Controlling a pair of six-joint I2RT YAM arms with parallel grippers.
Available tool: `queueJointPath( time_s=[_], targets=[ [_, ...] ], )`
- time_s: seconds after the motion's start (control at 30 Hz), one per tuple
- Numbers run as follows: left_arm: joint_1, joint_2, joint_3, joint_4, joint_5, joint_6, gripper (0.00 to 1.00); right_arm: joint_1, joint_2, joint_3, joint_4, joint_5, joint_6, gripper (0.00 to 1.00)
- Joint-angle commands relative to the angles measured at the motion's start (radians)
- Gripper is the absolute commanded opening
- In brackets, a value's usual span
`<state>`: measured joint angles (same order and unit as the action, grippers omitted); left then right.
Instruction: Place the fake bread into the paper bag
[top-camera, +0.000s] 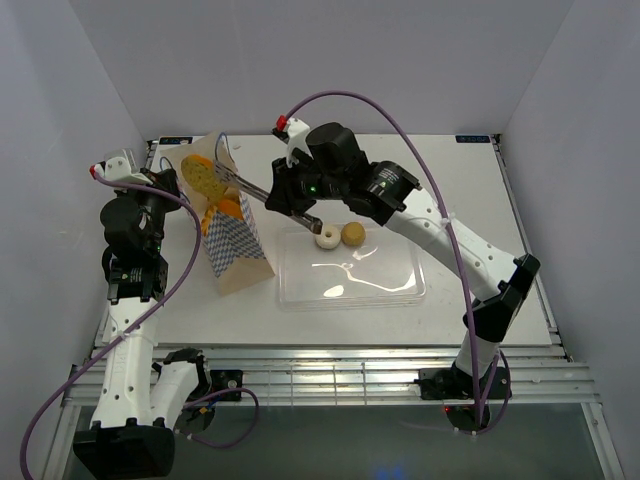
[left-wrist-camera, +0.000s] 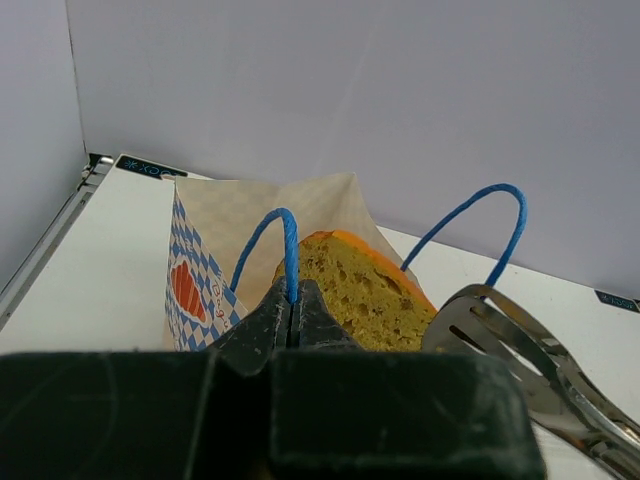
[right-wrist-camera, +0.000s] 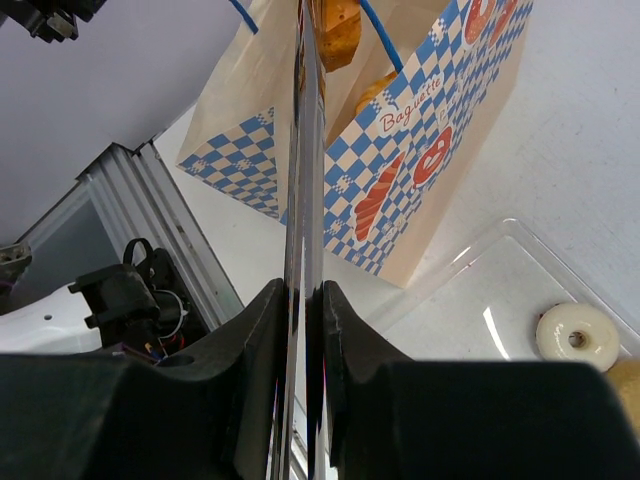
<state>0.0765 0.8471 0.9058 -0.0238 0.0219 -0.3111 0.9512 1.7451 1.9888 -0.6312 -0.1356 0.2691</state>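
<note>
Pinching blue cord handle (left-wrist-camera: 287, 245): left fingers (left-wrist-camera: 262, 325); right fingers (right-wrist-camera: 262, 345) clamp steel tongs (left-wrist-camera: 520, 340) (spongy toast slice (left-wrist-camera: 365, 295) poking from paper bag (right-wrist-camera: 440, 130)).

- Bright, even white light all round, so shadows beside the clear tray (top-camera: 395, 280) stay soft and faint.
- White glare streaks on the tray floor, in both the top and right wrist views.
- Left of the tray the paper bag (top-camera: 235, 245) looks sharp, but the bottom strip of both wrist views is dark and blurry.
</note>
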Motion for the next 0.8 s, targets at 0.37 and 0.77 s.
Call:
queueJointPath(
  time_s=[0.37, 0.77],
  targets=[
    [0.005, -0.01, -0.004, 0.005, -0.007, 0.006, 0.05, -0.017, -0.013, 0.073, 0.048, -0.075, -0.005, 0.34],
    [0.005, -0.006, -0.002, 0.005, -0.007, 0.006, 0.05, -0.019, -0.055, 0.054, 0.041, -0.107, -0.008, 0.33]
  ],
)
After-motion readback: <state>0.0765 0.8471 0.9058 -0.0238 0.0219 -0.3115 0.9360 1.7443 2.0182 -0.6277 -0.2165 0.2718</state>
